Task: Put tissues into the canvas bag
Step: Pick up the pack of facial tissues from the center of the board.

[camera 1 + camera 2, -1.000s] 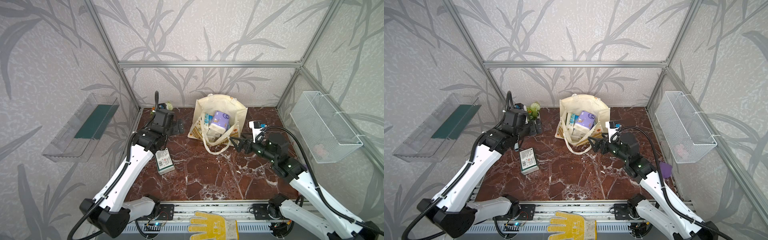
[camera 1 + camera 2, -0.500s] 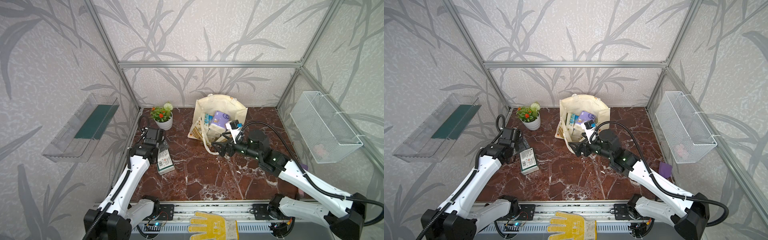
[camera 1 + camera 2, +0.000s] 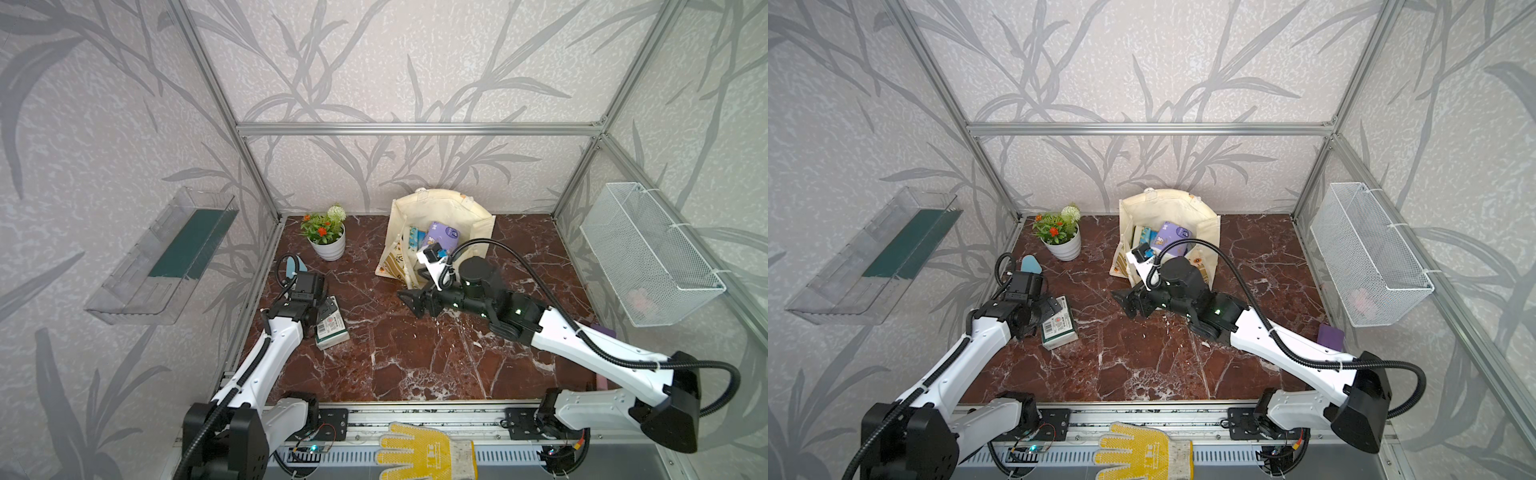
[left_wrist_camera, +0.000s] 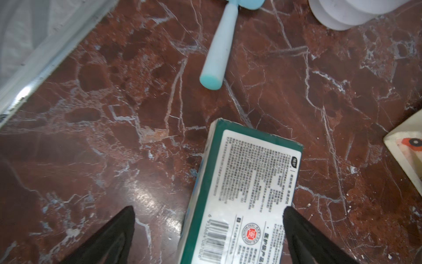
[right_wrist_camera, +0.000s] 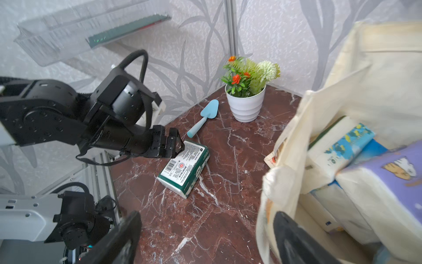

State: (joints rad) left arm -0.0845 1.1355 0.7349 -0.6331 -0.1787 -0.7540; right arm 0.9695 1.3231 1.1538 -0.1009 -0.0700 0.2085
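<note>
Left wrist view: left gripper [image 4: 209, 209] spread open over green tissue pack [image 4: 246, 194] lying on table [image 4: 91, 114], well apart from canvas bag [image 3: 449, 208]. One finger [image 4: 303, 233] overlaps its top; closing likely pinches wrapper, slips. Meanwhile right gripper [image 5: 206, 214] open, empty, beside bag rim.

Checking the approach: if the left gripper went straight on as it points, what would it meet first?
Probably the green pack, lying under the open left gripper; one fingertip looks set over its label, depth unclear.
</note>
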